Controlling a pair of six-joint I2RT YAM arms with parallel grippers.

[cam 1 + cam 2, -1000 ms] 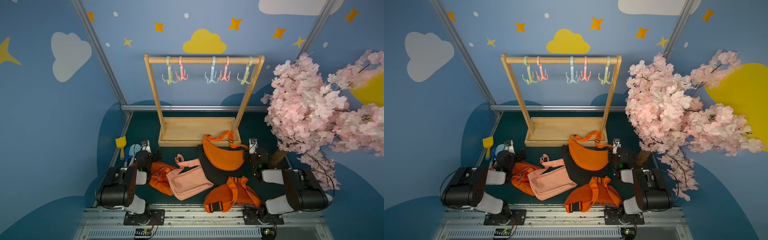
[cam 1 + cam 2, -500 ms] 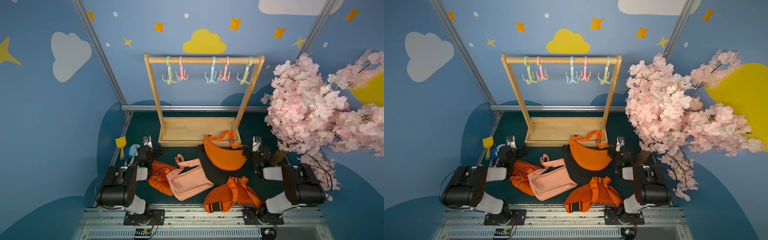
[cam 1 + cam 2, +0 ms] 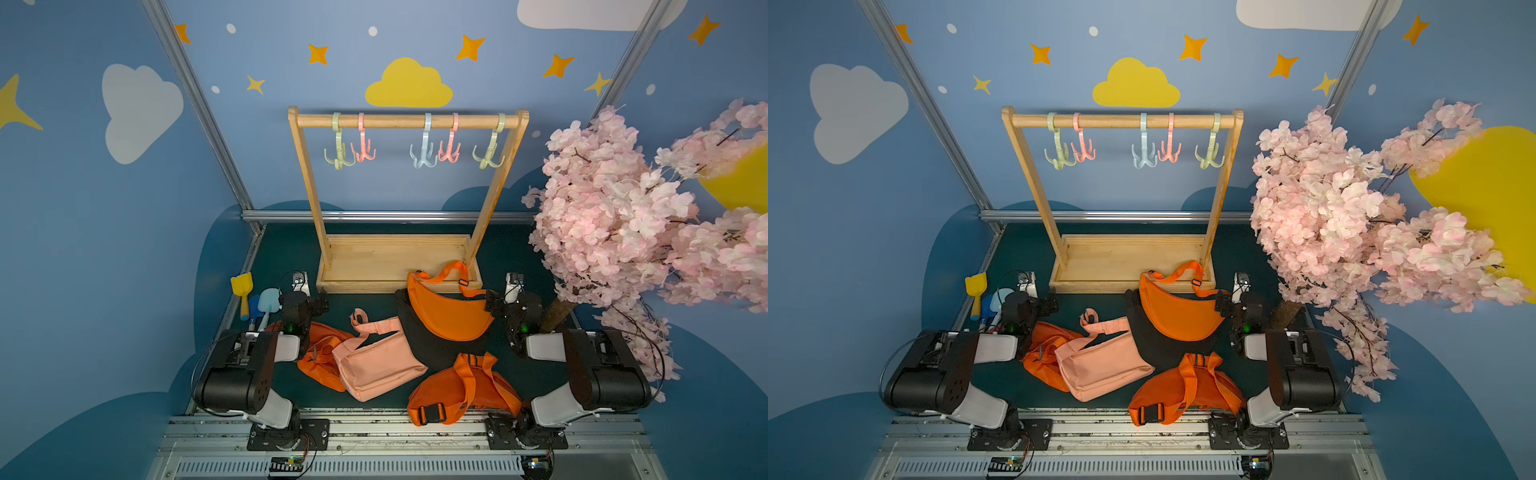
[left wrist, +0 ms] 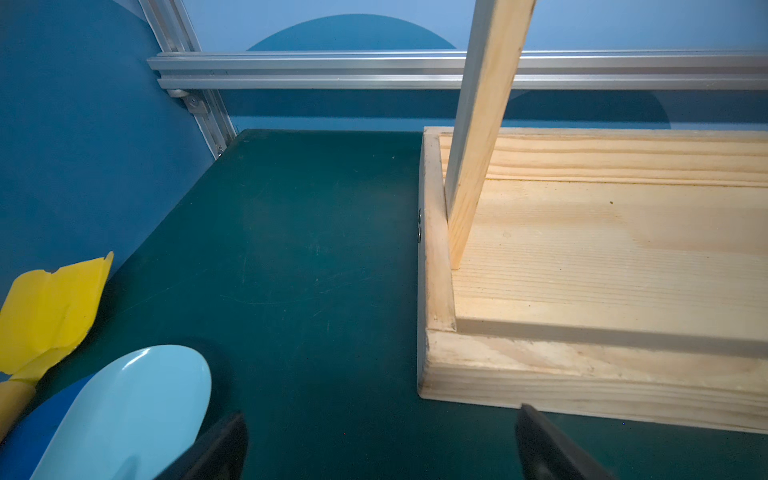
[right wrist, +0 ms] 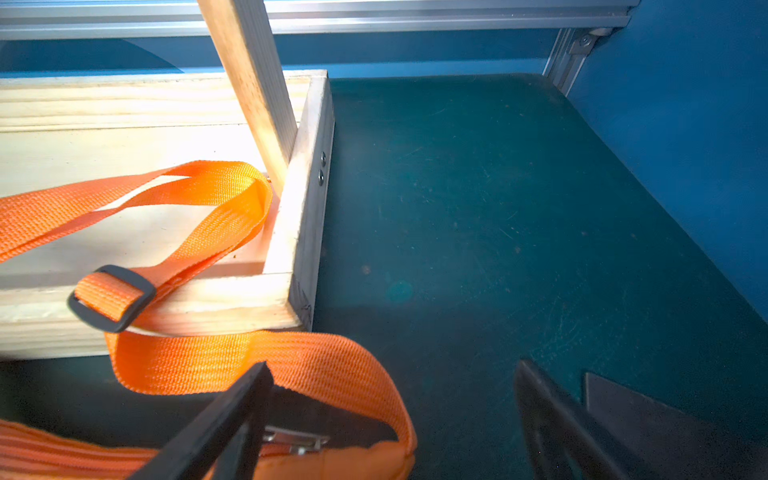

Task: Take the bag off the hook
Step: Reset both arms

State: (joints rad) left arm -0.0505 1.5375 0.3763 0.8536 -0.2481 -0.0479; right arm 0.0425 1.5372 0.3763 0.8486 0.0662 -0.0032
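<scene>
1. We find the right gripper (image 5: 392, 368) with its jaws spread wide and clamping nothing. The orange strap (image 5: 187, 361) of the orange crescent bag passes beneath one finger (image 5: 216, 428) and partly across the gap (whether they touch, we cannot tell).
2. The left gripper (image 4: 380, 415) also has its jaws wide apart, with only green tabletop (image 4: 311, 249) between them. It sits low, near the corner of the rack base (image 4: 582, 374).
3. The orange crescent bag (image 3: 449, 313) is off the hooks (image 3: 424, 151). It lies on a black bag (image 3: 432, 353), just beside the right gripper, and its strap loops over the rim into the rack base.
4. We count five pastel hooks on the rail (image 3: 395, 121).
5. Further out:
   - A pink bag (image 3: 378, 365) overlaps a second orange bag (image 3: 328, 332) by the left arm.
   - A buckled orange waist bag (image 3: 461, 390) lies nearest the front.
   - A yellow toy shovel (image 4: 45, 307) and a light-blue toy spade (image 4: 124, 411) lie to the left of the left gripper.
   - A blossom tree (image 3: 623, 216) stands beside the right arm.
</scene>
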